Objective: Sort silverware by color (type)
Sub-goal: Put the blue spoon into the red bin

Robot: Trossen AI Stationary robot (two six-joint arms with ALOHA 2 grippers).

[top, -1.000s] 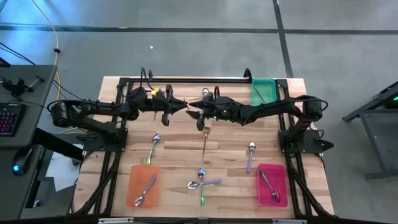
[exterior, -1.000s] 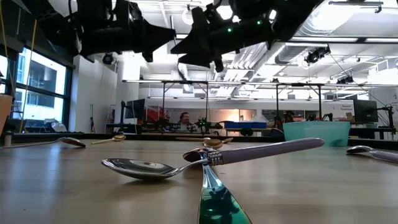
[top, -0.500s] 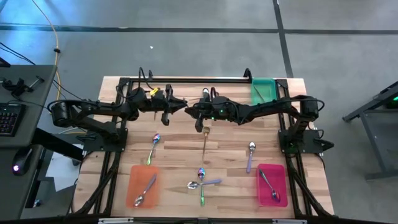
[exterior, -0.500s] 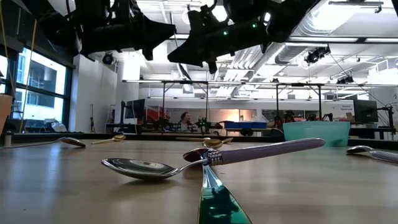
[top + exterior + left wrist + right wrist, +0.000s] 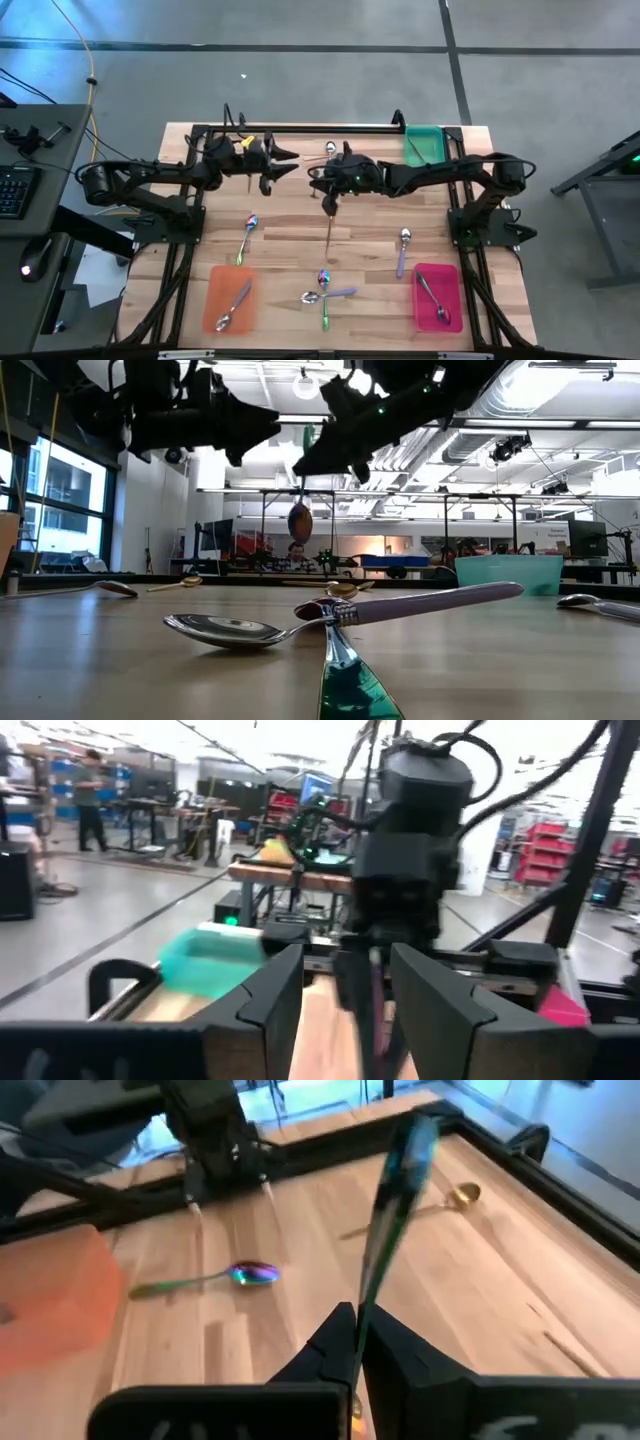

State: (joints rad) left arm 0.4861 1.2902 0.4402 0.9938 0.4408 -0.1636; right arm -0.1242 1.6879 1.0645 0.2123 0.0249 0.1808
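Observation:
An iridescent spoon (image 5: 392,1210) hangs high above the table's far middle. My right gripper (image 5: 357,1330) is shut on it. In the low view its bowl (image 5: 300,520) points down. My left gripper (image 5: 288,157) stands open just left of it, fingers (image 5: 270,995) apart and facing the right gripper without touching the spoon. On the table lie an iridescent spoon (image 5: 247,237), a gold spoon (image 5: 329,235), a silver spoon (image 5: 403,250) and a crossed cluster of spoons (image 5: 325,290). My right gripper pinches the spoon's thin handle (image 5: 364,1305) between its two fingers. The spoon runs crosswise to the fingers, its handle above them and its bowl below. It hangs about upright with the bowl lowest, lifted clear of the table.
An orange tray (image 5: 215,285) at the near left holds a silver spoon. A pink tray (image 5: 450,280) at the near right holds another. A green tray (image 5: 422,145) stands at the far right. A black frame (image 5: 300,128) rims the table. A further gold spoon (image 5: 460,1195) lies near the far rail.
My right gripper has shut on the spoon's handle between the two arms. My left gripper has opened, let go and drawn back a little toward the far left. The spoon has moved down a little and now hangs from my right gripper, bowl lowest.

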